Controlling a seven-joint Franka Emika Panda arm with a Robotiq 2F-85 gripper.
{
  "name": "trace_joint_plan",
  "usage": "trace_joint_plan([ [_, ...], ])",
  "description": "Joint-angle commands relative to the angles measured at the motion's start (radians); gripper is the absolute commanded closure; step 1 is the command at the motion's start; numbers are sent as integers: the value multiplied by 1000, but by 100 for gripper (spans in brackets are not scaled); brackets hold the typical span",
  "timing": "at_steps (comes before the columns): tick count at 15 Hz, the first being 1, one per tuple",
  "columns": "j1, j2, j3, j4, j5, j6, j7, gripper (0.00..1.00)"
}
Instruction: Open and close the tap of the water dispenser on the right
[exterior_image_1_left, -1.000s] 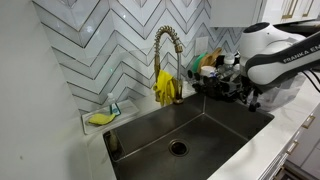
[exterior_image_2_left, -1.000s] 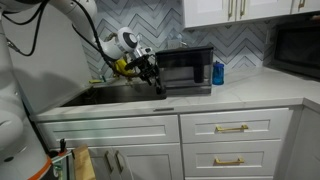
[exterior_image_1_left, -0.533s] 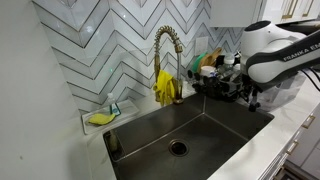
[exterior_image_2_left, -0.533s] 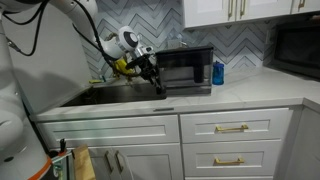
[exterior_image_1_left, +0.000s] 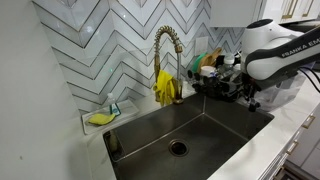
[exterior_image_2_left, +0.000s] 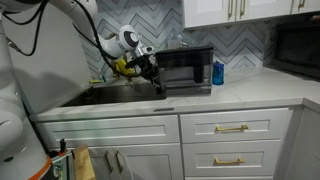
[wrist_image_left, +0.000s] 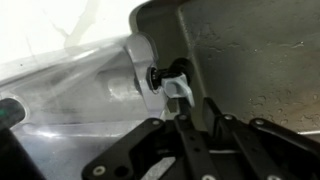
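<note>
In the wrist view the water dispenser's pale, translucent body (wrist_image_left: 95, 85) fills the left. Its tap (wrist_image_left: 172, 80) sticks out, a black knob with a small pale lever hanging below it. My gripper (wrist_image_left: 195, 108) reaches up from the bottom edge, and its black fingers (wrist_image_left: 187, 125) are slightly open at the lower end of that lever. In both exterior views the gripper (exterior_image_1_left: 243, 92) (exterior_image_2_left: 157, 85) hangs low over the counter beside the sink, and in the first the arm hides most of the dispenser.
A tall gold coil faucet (exterior_image_1_left: 165, 55) with yellow gloves (exterior_image_1_left: 165, 88) stands behind the dark sink (exterior_image_1_left: 215, 125). A yellow sponge (exterior_image_1_left: 100, 118) lies at the sink's far corner. A black microwave (exterior_image_2_left: 190, 70) and a blue bottle (exterior_image_2_left: 218, 72) stand on the counter.
The jaws have closed from about half open to slightly open. The arm has stayed in place in both exterior views.
</note>
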Motion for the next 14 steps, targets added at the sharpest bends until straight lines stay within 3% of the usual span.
trace_joint_plan([
  [1,20,18,5,3,74,-17,-27,80],
  [14,21,5,-4,-1,58,-27,-19,66],
])
